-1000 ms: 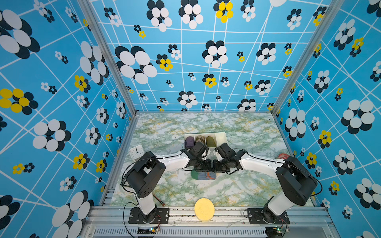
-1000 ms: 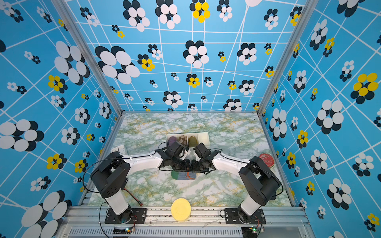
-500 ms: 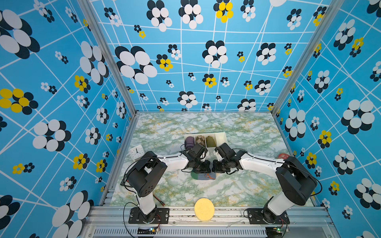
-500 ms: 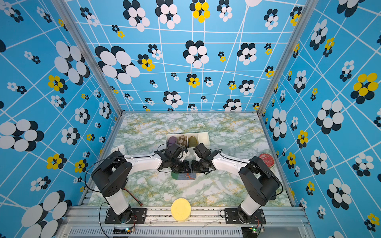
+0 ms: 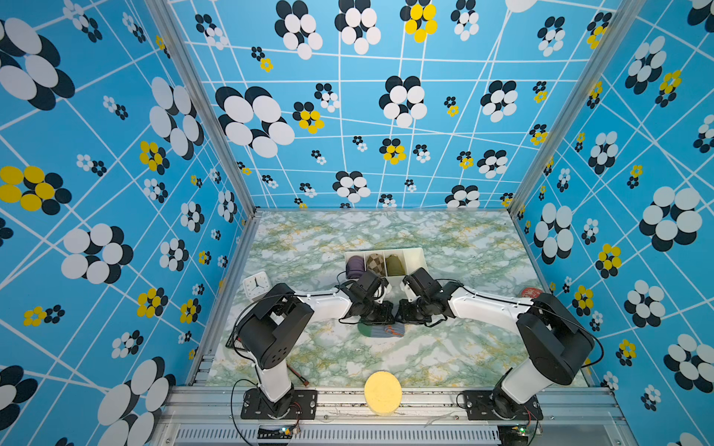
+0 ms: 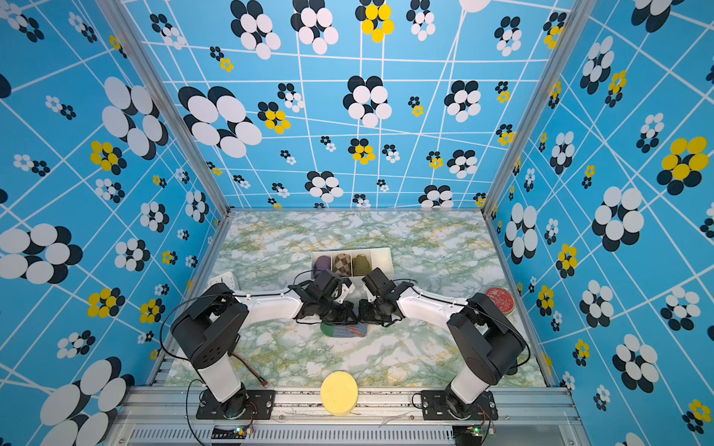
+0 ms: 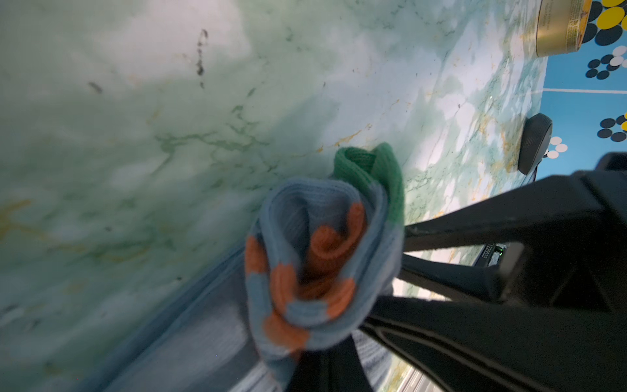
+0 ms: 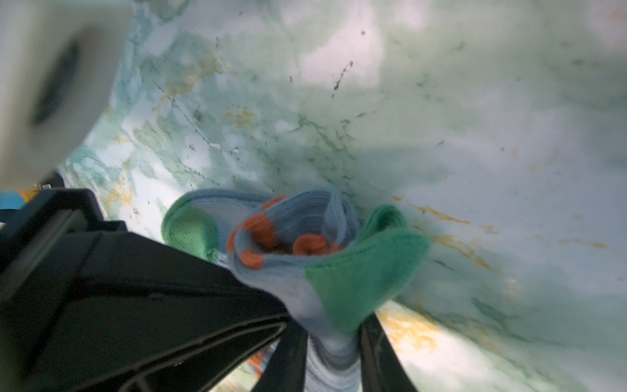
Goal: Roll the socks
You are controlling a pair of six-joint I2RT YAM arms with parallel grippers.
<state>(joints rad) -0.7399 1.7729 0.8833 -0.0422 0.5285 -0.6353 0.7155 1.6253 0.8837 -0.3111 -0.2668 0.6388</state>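
Note:
The socks point(image 5: 380, 331) point(image 6: 344, 331), grey-blue with green toes and orange bands, lie bunched on the marble table near its middle. Both grippers meet just behind them. The left gripper point(image 5: 376, 313) point(image 7: 325, 366) is shut on one end of the socks point(image 7: 315, 258), which curl into a loose roll showing orange inside. The right gripper point(image 5: 411, 312) point(image 8: 332, 356) is letting go of the other end. Grey-blue fabric of the socks point(image 8: 356, 271) fills the narrow gap between its two fingers point(image 8: 288, 356), and a green toe flares out above them.
A white divided tray point(image 5: 415, 256) behind the grippers holds a purple roll point(image 5: 355, 265), a checkered roll point(image 5: 374, 262) and an olive roll point(image 5: 394, 264). A white clock point(image 5: 256, 285) stands at the left and a red disc point(image 6: 499, 299) at the right. A yellow disc point(image 5: 383, 392) sits on the front rail.
Both grippers have stayed almost where they were over the socks. The socks have hardly shifted on the table.

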